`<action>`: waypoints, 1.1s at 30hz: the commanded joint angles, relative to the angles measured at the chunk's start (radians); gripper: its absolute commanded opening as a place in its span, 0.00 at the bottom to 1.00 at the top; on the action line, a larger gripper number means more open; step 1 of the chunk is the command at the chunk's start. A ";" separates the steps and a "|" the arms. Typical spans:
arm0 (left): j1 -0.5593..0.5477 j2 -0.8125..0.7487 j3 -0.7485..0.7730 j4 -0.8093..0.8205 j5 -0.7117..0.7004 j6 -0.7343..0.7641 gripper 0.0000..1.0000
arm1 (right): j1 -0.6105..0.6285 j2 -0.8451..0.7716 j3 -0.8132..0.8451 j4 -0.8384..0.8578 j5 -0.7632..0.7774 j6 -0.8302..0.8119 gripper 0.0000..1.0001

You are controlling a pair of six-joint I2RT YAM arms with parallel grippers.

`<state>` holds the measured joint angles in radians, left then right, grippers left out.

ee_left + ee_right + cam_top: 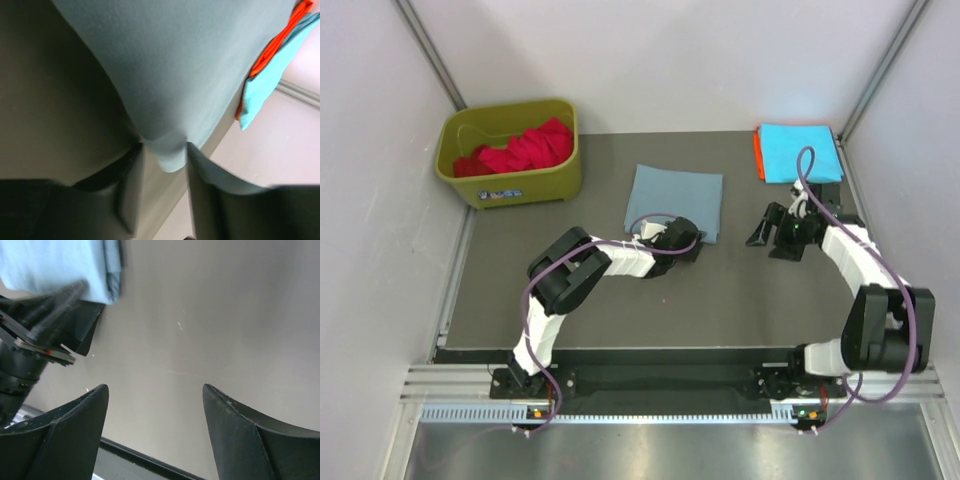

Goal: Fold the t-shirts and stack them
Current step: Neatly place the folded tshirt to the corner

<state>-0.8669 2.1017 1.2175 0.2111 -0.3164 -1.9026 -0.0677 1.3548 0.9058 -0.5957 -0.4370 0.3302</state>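
Note:
A folded grey-blue t-shirt (675,200) lies flat in the middle of the dark mat. My left gripper (686,241) is at its near right corner. In the left wrist view (164,150) the jaws are closing on a fold of that shirt's (180,65) edge. A folded cyan t-shirt (798,150) lies on an orange one (758,152) at the back right; both show in the left wrist view (272,75). Red t-shirts (525,150) lie crumpled in the bin. My right gripper (767,229) is open and empty above bare mat (155,395), right of the grey-blue shirt (60,265).
An olive-green bin (510,185) stands at the back left corner of the mat (740,300). White walls close the left, back and right sides. The left arm's gripper body (45,335) shows in the right wrist view.

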 commanded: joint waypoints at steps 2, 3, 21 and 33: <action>0.012 0.011 0.011 -0.013 0.013 -0.026 0.37 | 0.002 0.095 0.110 0.115 -0.100 -0.037 0.77; 0.014 0.008 0.002 0.000 0.017 -0.029 0.34 | 0.002 0.140 0.122 0.144 -0.152 -0.036 0.78; 0.089 -0.045 -0.050 0.168 0.184 -0.059 0.00 | 0.060 0.564 0.271 0.525 -0.459 0.271 0.98; 0.118 -0.075 -0.010 0.149 0.266 -0.050 0.00 | 0.114 0.672 0.334 0.536 -0.414 0.328 0.87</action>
<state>-0.7612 2.1025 1.1671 0.3168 -0.0479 -1.9434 0.0372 2.0144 1.1992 -0.1169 -0.8555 0.6357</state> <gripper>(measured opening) 0.090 0.880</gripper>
